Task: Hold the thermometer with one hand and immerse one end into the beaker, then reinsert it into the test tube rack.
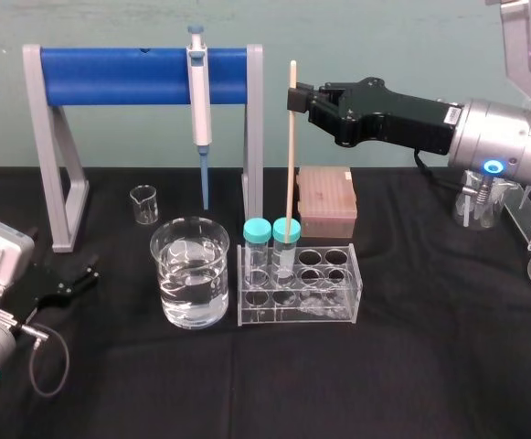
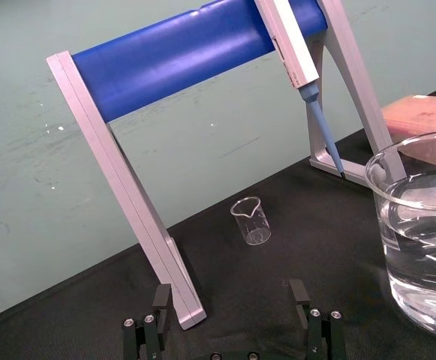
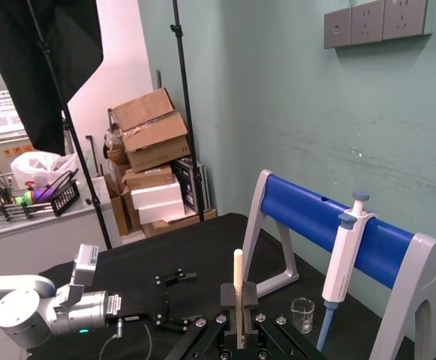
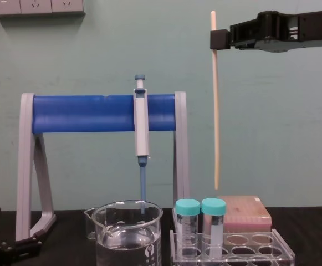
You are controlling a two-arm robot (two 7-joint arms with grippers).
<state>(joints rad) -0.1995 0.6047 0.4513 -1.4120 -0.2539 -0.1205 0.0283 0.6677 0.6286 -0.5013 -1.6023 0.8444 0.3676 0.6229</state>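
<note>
In the head view we see the right tool point(image 1: 294, 99) reaching in from the right, clamped on the upper part of the thermometer point(image 1: 292, 155), a very thin, straight, pale cream rod held upright. Its lower end lines up with the teal-capped tubes point(image 1: 258, 233) at the back left of the test tube rack point(image 1: 302, 311), which stands just right of the wide, clear, water-filled beaker point(image 1: 160, 256). The left tool point(image 1: 90, 267) lies low on the black table point(image 1: 411, 366), well apart from them. In the left wrist view we find the left tool point(image 2: 230, 300) spread wide around nothing, with the beaker point(image 2: 420, 255) near. In the right wrist view the thermometer point(image 3: 238, 264) sits pinched in the right tool point(image 3: 239, 300), a short top end standing above the grip. In the chest view the thermometer point(image 4: 215, 111) hangs from the right tool point(image 4: 219, 40), its tip in the air above the tubes point(image 4: 213, 221), clear of the rack point(image 4: 282, 249) and to the right of the beaker point(image 4: 111, 221).
</note>
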